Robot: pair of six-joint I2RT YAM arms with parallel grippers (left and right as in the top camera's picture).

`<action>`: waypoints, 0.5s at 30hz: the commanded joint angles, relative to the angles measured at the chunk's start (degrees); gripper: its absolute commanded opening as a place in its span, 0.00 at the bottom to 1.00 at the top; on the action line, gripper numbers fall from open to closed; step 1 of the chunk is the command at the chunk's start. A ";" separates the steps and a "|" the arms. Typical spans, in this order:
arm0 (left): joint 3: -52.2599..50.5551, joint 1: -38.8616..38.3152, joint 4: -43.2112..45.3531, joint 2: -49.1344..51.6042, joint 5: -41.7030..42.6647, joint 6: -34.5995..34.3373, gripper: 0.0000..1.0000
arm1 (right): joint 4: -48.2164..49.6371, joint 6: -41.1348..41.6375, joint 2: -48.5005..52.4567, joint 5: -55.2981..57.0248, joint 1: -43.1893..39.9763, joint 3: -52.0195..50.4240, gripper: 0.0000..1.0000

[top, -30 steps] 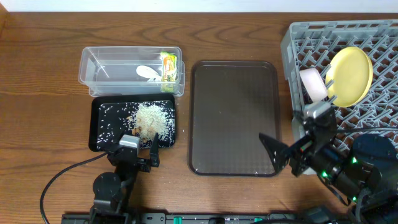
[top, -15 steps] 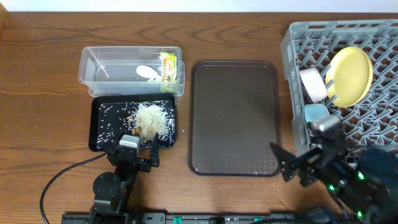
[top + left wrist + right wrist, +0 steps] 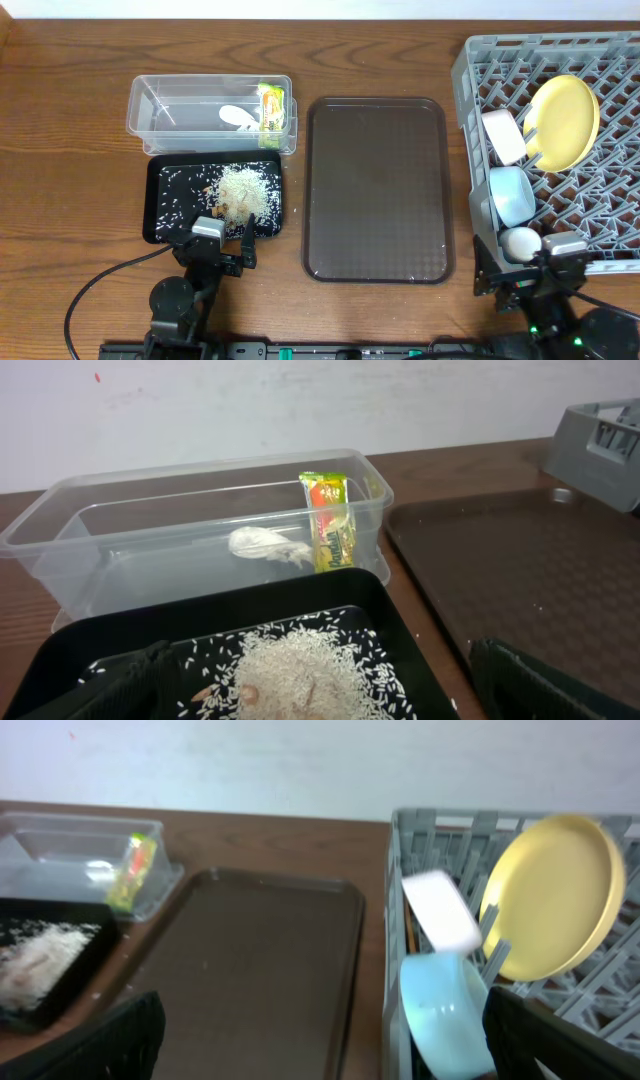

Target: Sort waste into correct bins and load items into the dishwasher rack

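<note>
The grey rack [image 3: 600,60] stands at the right and holds the yellow plate [image 3: 562,122], the white bowl [image 3: 503,136] and the light-blue bowl [image 3: 511,195], all on edge; they also show in the right wrist view: plate [image 3: 550,900], white bowl [image 3: 440,912], blue bowl [image 3: 445,1020]. The clear tub [image 3: 180,105] holds the green-and-yellow wrapper [image 3: 271,105] and the white scrap [image 3: 237,117]. The black tray [image 3: 165,215] holds rice crumbs [image 3: 245,190]. My left gripper [image 3: 222,245] is open at the black tray's front edge. My right gripper [image 3: 530,285] is open and empty at the rack's front-left corner. I cannot make out the sticks.
The large brown serving tray [image 3: 375,188] lies between the bins and the rack, with nothing on it. A small round white thing [image 3: 521,243] sits at the rack's front-left corner by my right gripper. Bare wood table [image 3: 70,150] lies left of the bins.
My right arm has drawn back from the brown tray's front-right corner to the front edge below the rack, uncovering the blue bowl. The left arm has not moved.
</note>
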 commanded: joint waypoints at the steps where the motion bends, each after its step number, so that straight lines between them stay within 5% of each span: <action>1: -1.42 0.35 -0.35 -0.37 0.76 0.59 0.94 | 2.60 1.90 -3.58 1.09 -1.03 -6.34 0.99; 15: -1.42 0.35 -0.35 -0.37 0.76 0.59 0.94 | 36.13 2.97 -8.17 0.66 -0.92 -32.39 0.99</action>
